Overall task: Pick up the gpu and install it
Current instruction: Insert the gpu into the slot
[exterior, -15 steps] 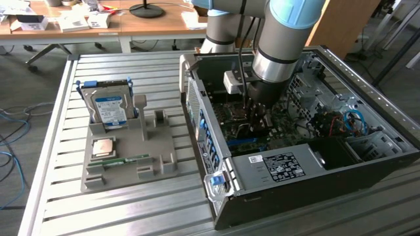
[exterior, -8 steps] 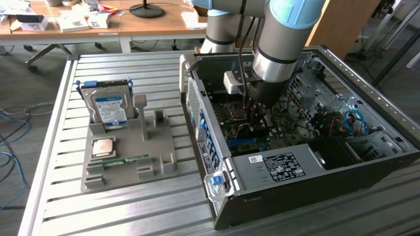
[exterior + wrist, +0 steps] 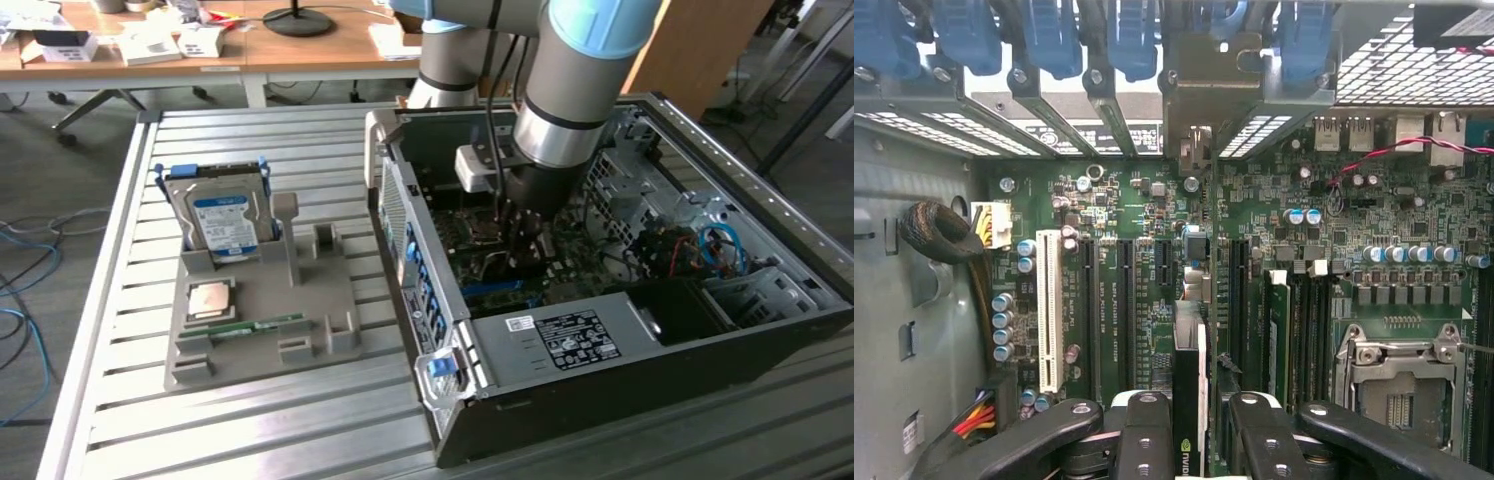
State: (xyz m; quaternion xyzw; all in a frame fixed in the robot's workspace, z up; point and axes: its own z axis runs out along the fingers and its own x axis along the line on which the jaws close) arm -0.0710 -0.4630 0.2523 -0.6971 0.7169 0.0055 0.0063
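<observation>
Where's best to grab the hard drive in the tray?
Top edge, from straight above, pinching the two flat faces. The hard drive stands upright in a slot of the tray, base sunk, blue rails along its sides, so probably only the top is free.

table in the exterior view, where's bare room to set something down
Bare table between the tray and the near edge, and from the tray to the far edge. Crowded inside the case, where the gripper holds the gpu.
</observation>
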